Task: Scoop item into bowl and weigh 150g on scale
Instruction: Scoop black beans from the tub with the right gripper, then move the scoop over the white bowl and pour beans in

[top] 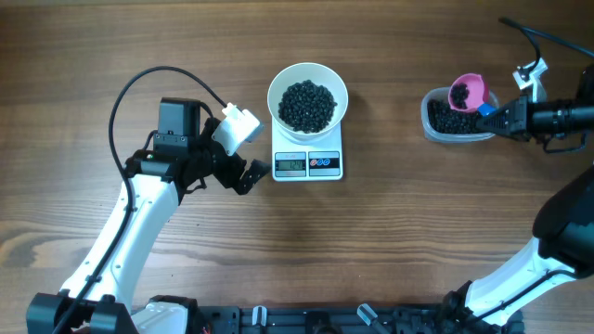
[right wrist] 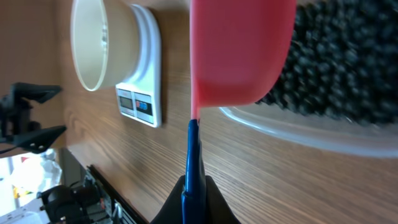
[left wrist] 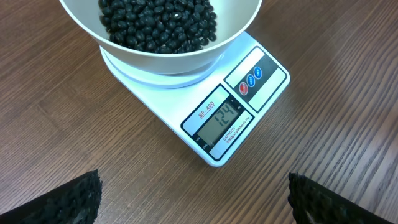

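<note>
The beans (top: 307, 105) are small, hard and loose, so we judge they will roll and scatter. They cannot be pinched, only carried in the pink scoop (top: 467, 91). That looks light and stiff, and is best held by its blue handle (right wrist: 193, 162).

Our right gripper (top: 497, 116) is clamped on that handle, with the scoop over the clear tub (top: 429, 125) toward the far right corner of the table. Most beans lie in the bowl (top: 274, 88) on the scale (top: 307, 148), mid-table toward the far edge.

The display (left wrist: 225, 115) reads 124, so we would add small, level scoops. Our left gripper (top: 251, 176) stands wide apart and empty, just left of the scale.
</note>
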Motion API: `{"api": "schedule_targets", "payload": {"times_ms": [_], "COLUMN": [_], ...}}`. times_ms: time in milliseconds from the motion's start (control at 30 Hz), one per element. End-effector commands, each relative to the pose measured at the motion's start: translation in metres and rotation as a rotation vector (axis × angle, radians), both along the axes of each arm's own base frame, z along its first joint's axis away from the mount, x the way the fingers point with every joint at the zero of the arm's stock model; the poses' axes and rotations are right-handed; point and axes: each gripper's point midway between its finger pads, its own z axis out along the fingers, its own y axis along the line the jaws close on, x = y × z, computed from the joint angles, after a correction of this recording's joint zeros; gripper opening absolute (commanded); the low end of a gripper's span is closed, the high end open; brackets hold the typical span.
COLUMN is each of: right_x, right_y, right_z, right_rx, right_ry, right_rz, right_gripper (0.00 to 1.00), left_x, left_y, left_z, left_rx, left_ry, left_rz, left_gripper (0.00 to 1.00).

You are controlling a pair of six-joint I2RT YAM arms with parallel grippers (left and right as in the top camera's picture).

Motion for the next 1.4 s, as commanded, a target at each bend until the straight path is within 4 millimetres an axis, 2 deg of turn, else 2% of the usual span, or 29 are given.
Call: {"api": "schedule_targets", "payload": {"times_ms": [0,133,233,367,500,667,900,1033,1133,1367], "right_x": [0.011,0.019,0.025,0.044,0.055,0.064,0.066,0.067,0.065,0.063], "right_y": [0.022,0.049,0.079,0.127,0.168,0.208,0.226,0.226,0.236,0.25], "right_z": [0.013,0.024,0.024,0.028,0.033,0.042,0.023,0.022,0.024,0.025], "right_rx": [0.138,0.21,0.217,0.198,0.061,-0.16,-0.633,-0.863,-0.928,-0.921], "right_ry": [-0.08,-0.11,-0.079,-0.081,-0.075,-0.132,-0.219,-0.285,-0.333,-0.363], "right_rz": [0.017,0.053,0.096,0.155,0.218,0.284,0.358,0.406,0.469,0.489], "right_gripper": [0.04,0.04,0.04,0.04,0.04,0.04,0.04,0.04,0.04,0.04], "left_x": [-0.002,-0.002,-0.002,-0.002,-0.002,-0.002,-0.002,-0.002,-0.002,-0.002], "left_y": [-0.001,-0.001,-0.001,-0.001,-0.001,-0.001,-0.001,-0.001,-0.001,-0.001], "left_z": [-0.001,-0.001,-0.001,-0.001,-0.001,-0.001,-0.001,-0.001,-0.001,-0.001], "left_rx": [-0.007,-0.007,-0.007,-0.007,-0.007,-0.007,-0.007,-0.007,-0.007,-0.007], "left_ry": [0.004,0.004,0.004,0.004,0.004,0.004,0.004,0.004,0.004,0.004], "left_rz": [-0.006,-0.007,-0.007,-0.007,-0.006,-0.006,-0.007,-0.007,-0.006,-0.006], "left_gripper": [1.0,1.0,1.0,1.0,1.0,1.0,1.0,1.0,1.0,1.0]}}
